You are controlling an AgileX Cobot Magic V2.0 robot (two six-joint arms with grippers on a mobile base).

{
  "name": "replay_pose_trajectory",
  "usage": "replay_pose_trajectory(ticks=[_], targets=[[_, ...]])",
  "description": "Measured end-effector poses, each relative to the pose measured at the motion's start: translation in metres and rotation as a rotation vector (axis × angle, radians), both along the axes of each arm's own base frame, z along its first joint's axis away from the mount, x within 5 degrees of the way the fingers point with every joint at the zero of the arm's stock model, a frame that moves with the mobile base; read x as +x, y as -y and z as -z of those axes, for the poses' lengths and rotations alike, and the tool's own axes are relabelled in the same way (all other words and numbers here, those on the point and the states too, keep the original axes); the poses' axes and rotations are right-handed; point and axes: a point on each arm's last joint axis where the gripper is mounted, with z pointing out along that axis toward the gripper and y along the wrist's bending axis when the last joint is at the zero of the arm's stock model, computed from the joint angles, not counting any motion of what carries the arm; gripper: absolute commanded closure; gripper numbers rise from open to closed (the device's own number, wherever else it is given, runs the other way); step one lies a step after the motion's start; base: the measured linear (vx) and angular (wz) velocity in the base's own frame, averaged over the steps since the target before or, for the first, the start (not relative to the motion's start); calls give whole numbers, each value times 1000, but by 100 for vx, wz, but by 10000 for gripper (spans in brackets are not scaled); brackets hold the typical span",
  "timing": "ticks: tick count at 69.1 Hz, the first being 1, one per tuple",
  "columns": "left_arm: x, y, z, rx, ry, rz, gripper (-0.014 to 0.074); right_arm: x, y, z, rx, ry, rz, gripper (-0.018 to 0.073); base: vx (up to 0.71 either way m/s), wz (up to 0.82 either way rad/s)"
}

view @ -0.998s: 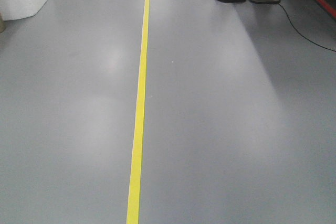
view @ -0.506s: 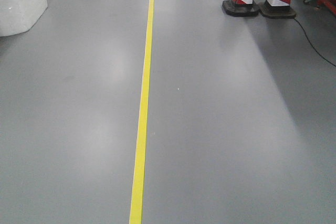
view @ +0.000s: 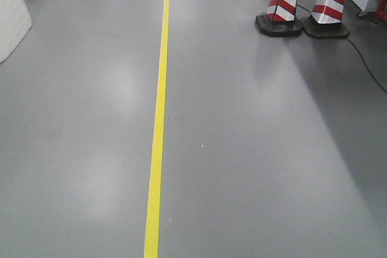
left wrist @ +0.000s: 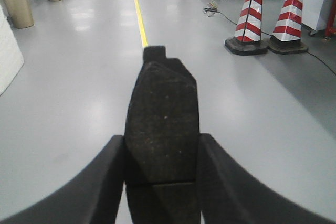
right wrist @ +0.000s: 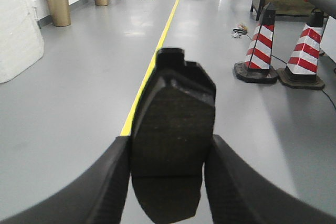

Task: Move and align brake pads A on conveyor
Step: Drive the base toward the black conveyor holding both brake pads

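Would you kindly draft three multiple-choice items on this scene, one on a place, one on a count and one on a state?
1. In the front view, where do the striped cones stand relative to the yellow line?
A. left of it
B. on it
C. right of it

2. How many striped cones show?
A. two
B. one
C. four

3. The left gripper is:
A. open and empty
B. shut on a brake pad
C. out of view

Answers:
1. C: the cones stand at upper right, and the line runs left of centre.
2. A: two stand side by side in every view.
3. B: its fingers press the pad's two sides in the left wrist view.
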Motion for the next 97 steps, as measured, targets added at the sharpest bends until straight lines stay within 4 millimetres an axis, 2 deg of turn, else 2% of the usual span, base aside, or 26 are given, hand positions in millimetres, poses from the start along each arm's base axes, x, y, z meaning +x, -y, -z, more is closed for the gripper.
replay_pose_trajectory(ticks=[97], targets=[[0,0,0,0,0,0,602,0,0,1,0,-4,0,568,80,-2]])
